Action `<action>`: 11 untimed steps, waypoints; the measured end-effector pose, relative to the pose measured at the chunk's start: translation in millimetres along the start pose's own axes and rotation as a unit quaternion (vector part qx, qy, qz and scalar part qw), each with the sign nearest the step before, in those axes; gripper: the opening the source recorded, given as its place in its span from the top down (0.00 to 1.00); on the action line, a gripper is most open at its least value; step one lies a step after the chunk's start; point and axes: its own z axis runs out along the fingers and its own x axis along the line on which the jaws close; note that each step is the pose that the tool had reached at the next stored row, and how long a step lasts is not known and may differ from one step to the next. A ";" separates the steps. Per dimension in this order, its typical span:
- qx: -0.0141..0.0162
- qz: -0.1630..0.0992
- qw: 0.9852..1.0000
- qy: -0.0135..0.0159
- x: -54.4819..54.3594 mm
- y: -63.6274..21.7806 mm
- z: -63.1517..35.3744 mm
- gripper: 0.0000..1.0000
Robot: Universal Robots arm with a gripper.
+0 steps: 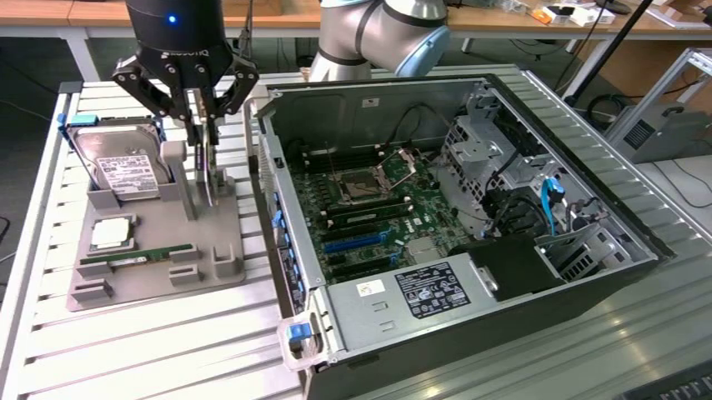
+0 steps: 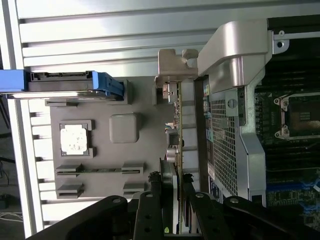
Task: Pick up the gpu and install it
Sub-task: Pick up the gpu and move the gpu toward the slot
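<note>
gpu (image 1: 209,185) upright — hard drive (image 1: 125,171), case wall (image 1: 270,192) flanking

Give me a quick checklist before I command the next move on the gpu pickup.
1. The gripper sits at the top edge of the gpu, in line with the card: ok.
2. The gpu stands upright on the gray fixture: ok.
3. Firm hold on the gpu: cannot tell.
4. The hard drive and memory stick lie apart from the gripper: ok.
5. The computer case is open, motherboard exposed: ok.
</note>
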 end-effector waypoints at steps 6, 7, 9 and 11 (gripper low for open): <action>0.000 0.000 1.000 0.000 0.0 0.0 -3.4 0.73; 0.000 0.000 1.000 0.000 0.0 0.0 -4.2 0.73; 0.000 0.000 1.000 0.000 0.0 0.0 -5.3 0.73; 0.000 0.000 1.000 0.000 0.0 0.0 -6.5 0.73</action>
